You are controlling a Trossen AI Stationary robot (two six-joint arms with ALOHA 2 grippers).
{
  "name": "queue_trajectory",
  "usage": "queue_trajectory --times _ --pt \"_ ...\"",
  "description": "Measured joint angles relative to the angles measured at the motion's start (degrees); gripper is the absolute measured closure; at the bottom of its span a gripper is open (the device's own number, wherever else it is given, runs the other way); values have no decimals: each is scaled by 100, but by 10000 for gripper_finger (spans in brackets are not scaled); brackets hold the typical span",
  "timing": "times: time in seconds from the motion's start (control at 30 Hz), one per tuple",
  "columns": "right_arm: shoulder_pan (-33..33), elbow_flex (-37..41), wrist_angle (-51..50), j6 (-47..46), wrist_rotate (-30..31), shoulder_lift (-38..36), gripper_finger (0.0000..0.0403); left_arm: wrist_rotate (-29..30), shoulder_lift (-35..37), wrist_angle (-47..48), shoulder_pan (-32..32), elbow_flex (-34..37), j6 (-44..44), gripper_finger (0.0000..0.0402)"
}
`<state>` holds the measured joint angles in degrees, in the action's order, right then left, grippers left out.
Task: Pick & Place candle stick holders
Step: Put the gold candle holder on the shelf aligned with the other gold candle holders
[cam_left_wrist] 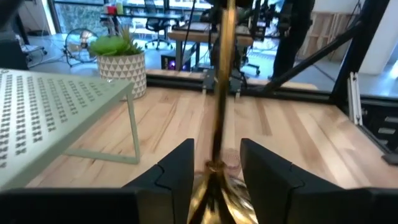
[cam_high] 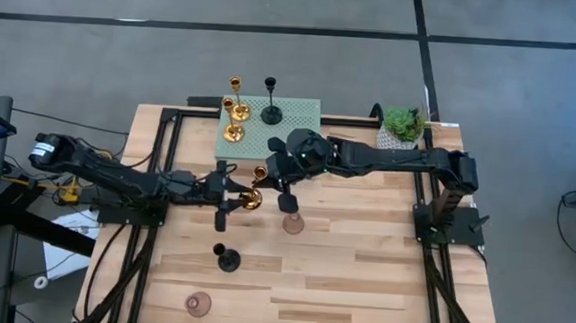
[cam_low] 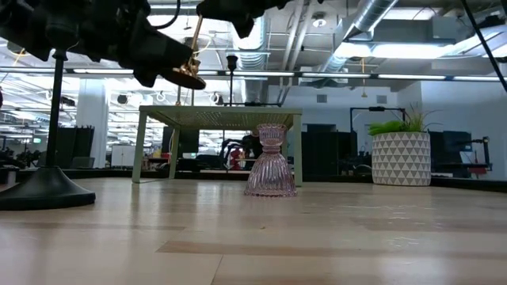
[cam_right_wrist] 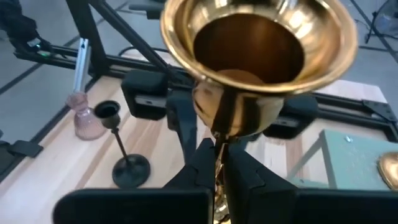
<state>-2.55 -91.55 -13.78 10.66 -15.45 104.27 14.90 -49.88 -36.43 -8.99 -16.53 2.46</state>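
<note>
Overhead, both jaws gripping one gold holder (cam_high: 255,188), wrist views confirm stem clamped.

The wooden table (cam_high: 362,266) carries a perforated green stand (cam_high: 300,132), holders, a plant (cam_high: 403,126).

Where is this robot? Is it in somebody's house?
Probably not a house. It looks like a big open office or lab: bare pipes and ducts run along the ceiling, desks and office chairs stand behind the wooden table, and the floor around it is grey concrete.
</note>
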Motion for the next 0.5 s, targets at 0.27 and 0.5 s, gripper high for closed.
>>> queue_trajectory --times 0.27,0.5 --pt "7 0 14 -1 -86 2 403 4 -650 -913 75 0 0 292" --pt "13 0 15 0 -87 4 403 -9 -977 -1388 118 0 83 312"
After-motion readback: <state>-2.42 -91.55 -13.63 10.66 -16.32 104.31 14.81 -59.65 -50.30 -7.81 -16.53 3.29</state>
